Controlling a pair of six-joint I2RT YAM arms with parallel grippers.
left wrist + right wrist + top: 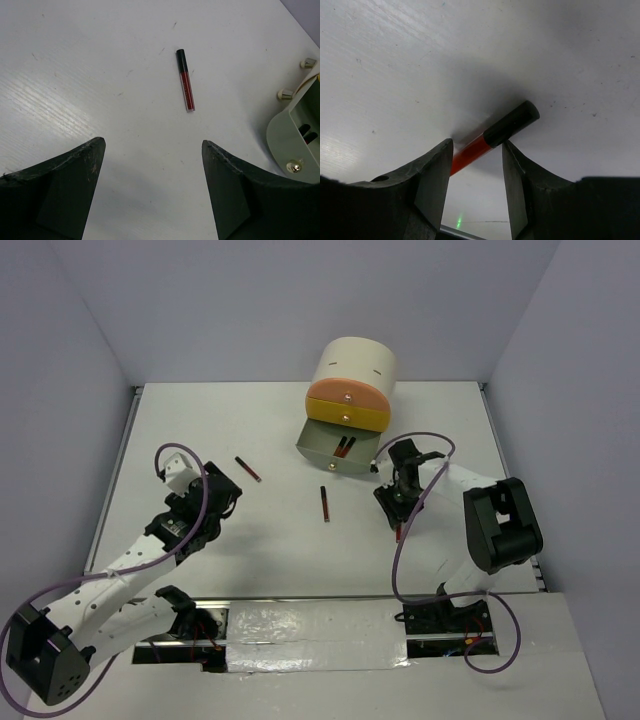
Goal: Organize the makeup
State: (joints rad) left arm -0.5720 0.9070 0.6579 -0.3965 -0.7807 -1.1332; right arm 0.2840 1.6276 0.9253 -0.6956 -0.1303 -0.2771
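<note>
1. My right gripper [477,150] is half closed astride a red-and-black stick [512,122] lying on the desk [395,60]; whether it is squeezing the stick, I cannot tell
2. My left gripper [152,145] is spread wide and holds nothing; a second stick [185,80] lies ahead of it
3. The desk is white, with pale walls [80,320] on three sides
4. Count: three sticks on the desk, the third stick [325,504] at its middle; two more sticks [343,448] in the open drawer [318,445] of one cream organizer [350,365]

- Soft, even overhead light; the white ribbed tabletop [280,550] reads bright, shadows faint.
- Glare on the crinkled silver tape strip [300,625] at the near edge.
- Right wrist view: a broad dark shadow surrounds the red stick with a black cap [492,134]; the dark fingers [432,185] of the right gripper [476,145] are softly blurred.
</note>
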